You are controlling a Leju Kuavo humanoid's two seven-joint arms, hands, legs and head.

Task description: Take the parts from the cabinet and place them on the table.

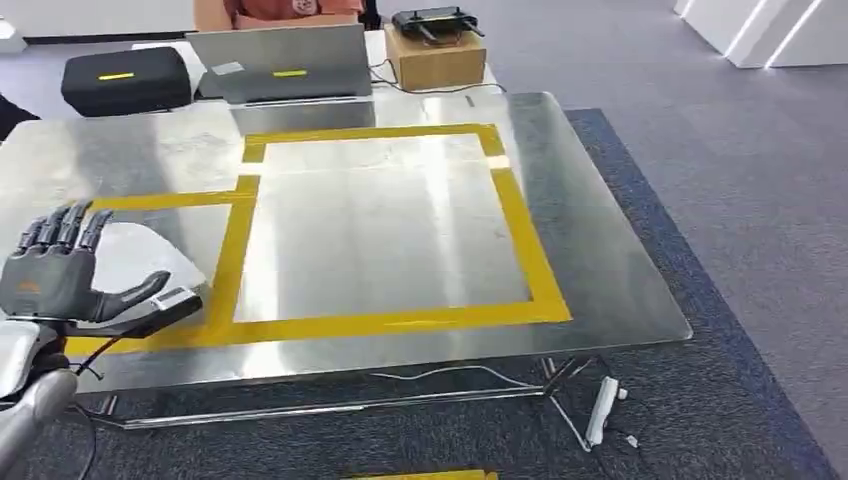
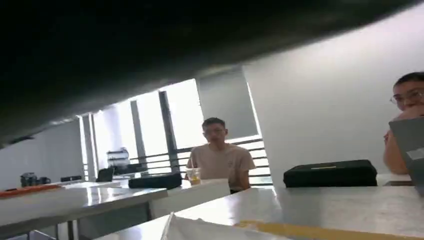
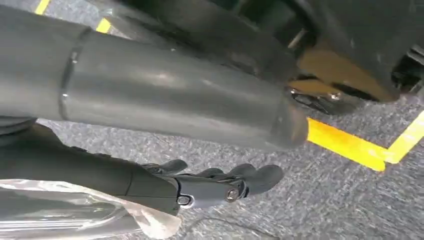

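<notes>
Grey-blue carpet [image 1: 760,200] is covering the floor, with a darker blue strip [image 1: 655,230] running along the side of the steel table [image 1: 600,270] farthest from the left hand, and yellow floor tape [image 3: 345,142] is showing just beyond the right hand. White angled panels [image 1: 770,30] are catching bright light in the far corner, well apart from the left hand. Ahead of the left hand, daylight is coming through tall windows [image 2: 150,125] beside a plain white wall [image 2: 320,100], with white tables [image 2: 80,197] standing in front.
</notes>
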